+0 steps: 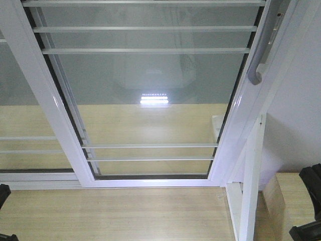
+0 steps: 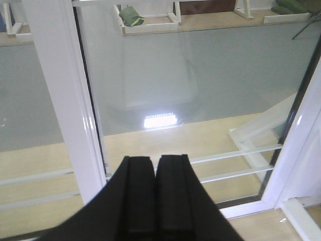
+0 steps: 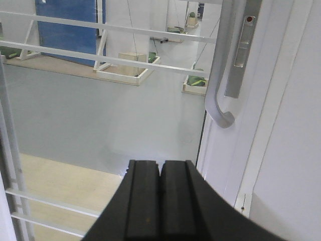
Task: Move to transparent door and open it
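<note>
The transparent door (image 1: 145,50) fills the front view: clear glass in a white frame, thin white bars across it. Its curved grey handle (image 1: 258,55) sits on the right edge, high up. In the right wrist view the handle (image 3: 219,75) hangs above and to the right of my right gripper (image 3: 160,163), apart from it. That gripper is shut with nothing between its fingers. My left gripper (image 2: 156,158) is also shut and empty, facing the door's glass (image 2: 200,85) near the white left frame (image 2: 65,100). Neither gripper touches the door.
A second glass panel (image 1: 20,100) without a handle overlaps on the left. A bare white post (image 1: 251,186) and a light wooden box (image 1: 286,201) stand at the lower right, next to a white wall (image 1: 301,110). Light wood floor (image 1: 120,216) lies in front.
</note>
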Motion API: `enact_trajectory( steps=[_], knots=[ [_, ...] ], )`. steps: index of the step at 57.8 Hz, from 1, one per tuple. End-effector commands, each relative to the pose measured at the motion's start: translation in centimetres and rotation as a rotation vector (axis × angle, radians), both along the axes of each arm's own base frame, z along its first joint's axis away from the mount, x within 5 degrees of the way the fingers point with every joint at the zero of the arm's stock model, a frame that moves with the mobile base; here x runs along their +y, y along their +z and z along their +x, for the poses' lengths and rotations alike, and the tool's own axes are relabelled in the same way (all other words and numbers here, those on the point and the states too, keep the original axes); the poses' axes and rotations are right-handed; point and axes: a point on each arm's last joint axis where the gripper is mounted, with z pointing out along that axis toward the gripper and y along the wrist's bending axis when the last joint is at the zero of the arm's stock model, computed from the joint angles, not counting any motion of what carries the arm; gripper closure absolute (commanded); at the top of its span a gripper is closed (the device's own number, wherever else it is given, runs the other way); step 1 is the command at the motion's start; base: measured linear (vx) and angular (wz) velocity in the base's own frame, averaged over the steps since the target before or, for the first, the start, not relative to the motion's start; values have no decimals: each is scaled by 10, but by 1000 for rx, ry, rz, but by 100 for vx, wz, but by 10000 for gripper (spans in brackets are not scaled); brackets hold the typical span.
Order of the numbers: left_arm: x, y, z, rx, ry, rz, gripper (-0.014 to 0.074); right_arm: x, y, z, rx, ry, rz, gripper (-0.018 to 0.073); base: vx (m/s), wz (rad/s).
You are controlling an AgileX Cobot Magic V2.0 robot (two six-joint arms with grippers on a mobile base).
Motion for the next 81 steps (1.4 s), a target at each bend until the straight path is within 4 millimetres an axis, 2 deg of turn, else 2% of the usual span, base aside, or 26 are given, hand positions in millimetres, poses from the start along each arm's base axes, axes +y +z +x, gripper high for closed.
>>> enact_trajectory(
  steps=[1, 11, 16, 58, 63, 69, 81],
  knots=[
    [4, 8, 5, -120, 26, 91, 603, 0, 5, 2, -56, 1, 2, 568, 0, 0],
    [7, 22, 7, -274, 66, 86, 603, 0, 6, 2, -67, 1, 3, 568, 0, 0],
    [7, 24, 7, -296, 72, 83, 603, 0, 7, 2, -71, 1, 5, 568, 0, 0],
    [7, 23, 7, -285, 69, 84, 603, 0, 6, 2, -65, 1, 4, 568, 0, 0],
    [6, 19, 6, -239, 57, 88, 603, 0, 6, 2, -65, 1, 4, 568, 0, 0],
    [6, 22, 7, -263, 71, 31, 603, 0, 6, 2, -65, 1, 4, 568, 0, 0],
    [12, 38, 6, -424, 146, -90, 603, 0, 6, 2, -65, 1, 4, 568, 0, 0]
  ],
)
